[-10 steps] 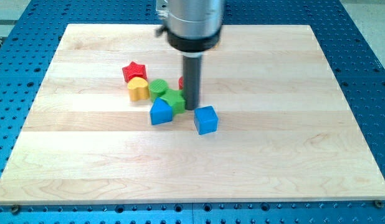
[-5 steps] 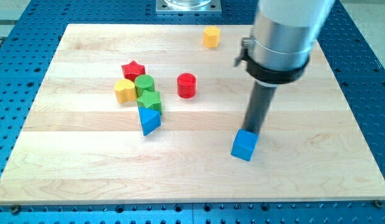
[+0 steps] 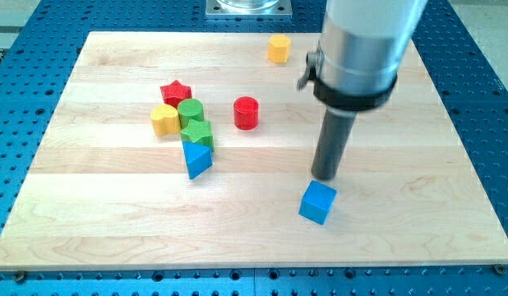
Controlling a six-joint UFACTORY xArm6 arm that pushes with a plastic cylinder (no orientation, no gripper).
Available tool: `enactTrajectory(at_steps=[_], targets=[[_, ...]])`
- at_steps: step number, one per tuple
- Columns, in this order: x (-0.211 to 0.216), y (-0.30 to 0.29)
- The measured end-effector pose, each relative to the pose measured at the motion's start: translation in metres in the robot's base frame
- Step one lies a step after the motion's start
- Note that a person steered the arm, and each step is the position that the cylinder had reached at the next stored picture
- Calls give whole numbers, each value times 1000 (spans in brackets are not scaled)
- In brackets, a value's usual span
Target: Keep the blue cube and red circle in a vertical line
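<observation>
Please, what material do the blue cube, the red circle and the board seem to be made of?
Blue cube: probably plastic, matte, with an even saturated colour and no grain. Red circle: likely the same plastic, its colour uniform and dull. Board: light wood, smooth, showing grain lines and joined strips. My tip stands just above the cube in the view.

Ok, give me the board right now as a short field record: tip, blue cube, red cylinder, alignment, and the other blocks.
tip: my tip sits just above the view's top edge of the blue cube, close or touching
blue cube: lower centre-right of the wooden board
red cylinder: upper centre, apart from the cluster
alignment: not vertical; cube lies to the view's right of the cylinder
cluster at view's left: red star, yellow block, two green blocks, blue triangle
far block: yellow block near the top edge
</observation>
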State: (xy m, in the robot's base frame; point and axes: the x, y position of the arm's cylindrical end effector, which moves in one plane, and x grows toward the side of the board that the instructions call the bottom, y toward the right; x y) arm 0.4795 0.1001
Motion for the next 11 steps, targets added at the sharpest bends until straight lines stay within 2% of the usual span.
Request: enactTrajectory(at_steps=[1,2,3,4,5,6,7,8,9,10,11], targets=[[-96,-20],[-149,-97],[-129,-134],[-90,-115],[-80,-92],[-90,-112],[-57,-80],[-52,-85],[-16,-122],[-1,-106],[-11,-70]])
